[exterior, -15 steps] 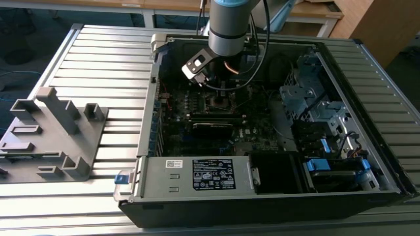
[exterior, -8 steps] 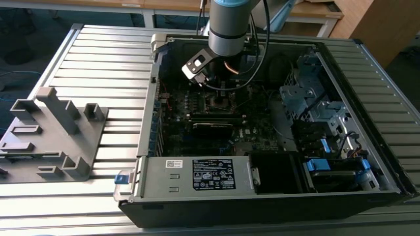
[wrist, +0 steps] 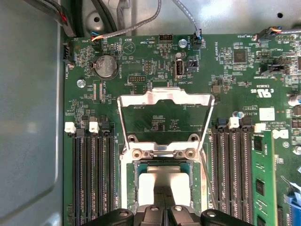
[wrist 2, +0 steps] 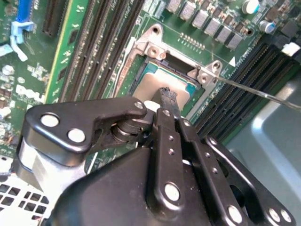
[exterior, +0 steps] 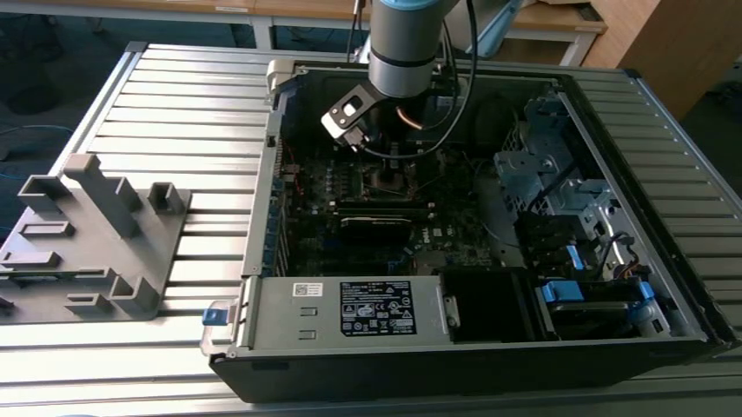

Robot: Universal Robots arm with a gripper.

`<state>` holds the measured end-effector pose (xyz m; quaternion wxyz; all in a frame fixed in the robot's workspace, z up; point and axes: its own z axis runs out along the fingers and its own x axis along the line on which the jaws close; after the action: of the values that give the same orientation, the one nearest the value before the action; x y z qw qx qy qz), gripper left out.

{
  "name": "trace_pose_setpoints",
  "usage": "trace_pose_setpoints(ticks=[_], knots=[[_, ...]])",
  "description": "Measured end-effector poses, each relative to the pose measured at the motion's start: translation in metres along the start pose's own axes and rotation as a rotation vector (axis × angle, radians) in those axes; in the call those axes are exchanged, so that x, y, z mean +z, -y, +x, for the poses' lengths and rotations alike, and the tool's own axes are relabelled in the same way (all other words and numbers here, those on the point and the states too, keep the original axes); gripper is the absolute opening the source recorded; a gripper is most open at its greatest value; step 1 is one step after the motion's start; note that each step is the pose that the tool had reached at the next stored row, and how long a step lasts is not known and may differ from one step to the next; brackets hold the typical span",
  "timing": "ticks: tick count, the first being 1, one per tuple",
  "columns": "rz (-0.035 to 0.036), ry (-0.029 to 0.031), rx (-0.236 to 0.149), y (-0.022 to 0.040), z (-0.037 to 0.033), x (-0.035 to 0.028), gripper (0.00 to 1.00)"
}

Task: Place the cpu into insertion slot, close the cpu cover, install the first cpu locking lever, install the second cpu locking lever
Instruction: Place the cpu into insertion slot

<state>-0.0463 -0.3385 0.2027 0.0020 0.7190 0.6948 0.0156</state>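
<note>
cpu (wrist: 153, 186) seemingly in insertion slot (wrist: 138, 165), cpu cover (wrist: 164, 98) open

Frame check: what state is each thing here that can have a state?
cpu: lying flat in the insertion slot.
cpu cover: open, tipped back on its hinge.
locking lever: unlatched, angled away from the socket.
gripper: shut, tip right over the cpu.

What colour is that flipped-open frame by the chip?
Silver: the cpu cover, best in the first wrist view.
</note>
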Motion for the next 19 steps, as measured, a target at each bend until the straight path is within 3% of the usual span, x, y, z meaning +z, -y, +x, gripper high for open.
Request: trace_pose_setpoints(ticks=[19], knots=[[-0.0011,0.0,0.0,-0.0009,0.0007,-0.0386,0.11]])
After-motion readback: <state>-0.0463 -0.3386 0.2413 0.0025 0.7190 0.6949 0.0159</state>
